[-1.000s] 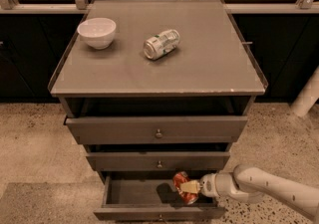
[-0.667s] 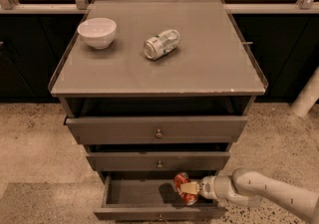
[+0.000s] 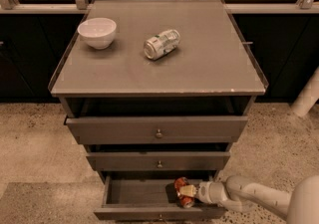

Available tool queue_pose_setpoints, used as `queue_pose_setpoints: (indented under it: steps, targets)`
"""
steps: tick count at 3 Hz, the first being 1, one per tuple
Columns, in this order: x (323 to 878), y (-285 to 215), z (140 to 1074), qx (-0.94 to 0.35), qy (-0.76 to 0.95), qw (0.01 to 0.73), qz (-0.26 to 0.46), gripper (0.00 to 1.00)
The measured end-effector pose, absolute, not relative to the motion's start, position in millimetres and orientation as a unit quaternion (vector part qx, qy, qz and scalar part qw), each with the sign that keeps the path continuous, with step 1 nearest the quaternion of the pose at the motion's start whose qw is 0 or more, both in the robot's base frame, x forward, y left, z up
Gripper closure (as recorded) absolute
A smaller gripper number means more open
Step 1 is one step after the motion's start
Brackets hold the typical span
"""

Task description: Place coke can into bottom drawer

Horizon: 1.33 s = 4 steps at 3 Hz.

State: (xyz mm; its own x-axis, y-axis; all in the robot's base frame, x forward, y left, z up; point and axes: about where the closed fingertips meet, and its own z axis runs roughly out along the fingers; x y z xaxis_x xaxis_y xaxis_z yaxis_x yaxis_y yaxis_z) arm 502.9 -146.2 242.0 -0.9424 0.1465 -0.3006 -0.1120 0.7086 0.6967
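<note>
From my seat, the arm (image 3: pixel 259 199) comes in low from the lower right, below and forward of the worktop's (image 3: pixel 209 68) front right corner. Its pale forearm runs almost level, pointing left, and the wrist is in line with it, with no bend that I can make out. The gripper (image 3: pixel 186 191) reaches over the right side of the bottom drawer (image 3: pixel 144 212), which is pulled out well past the worktop's front edge.

The fingers are pinched on the coke can (image 3: pixel 180 183). One cream finger (image 3: pixel 189 190) lies across the can's middle, so red shows above and below it. The can sits inside the open drawer, a little right of the midpoint of the front edge and close to the drawer's front wall. I cannot tell whether it rests on the drawer floor or hangs just above it.

The middle drawer (image 3: pixel 158 161) and the top drawer (image 3: pixel 157 129) both stand slightly out from under the front edge. Up on the worktop, a white bowl (image 3: pixel 97 32) sits near the back left corner. A silver-and-green can (image 3: pixel 161 44) lies on its side just left of centre, toward the back edge, well apart from the bowl.
</note>
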Motion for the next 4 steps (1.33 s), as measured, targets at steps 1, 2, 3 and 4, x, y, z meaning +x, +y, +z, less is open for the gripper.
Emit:
queue_pose_setpoints:
  steps: [1,2,3,4]
  targets:
    - [519.7,-145.0,214.7,0.02,0.912,0.165,0.374,1.0]
    - [537.5,-145.4,198.7,0.022,0.916,0.165,0.365,1.0]
    - [546.2,-144.8,185.3,0.019,0.919,0.15,0.365,0.83]
    - [547.7,-145.0,185.0,0.018,0.919,0.149,0.365,0.59]
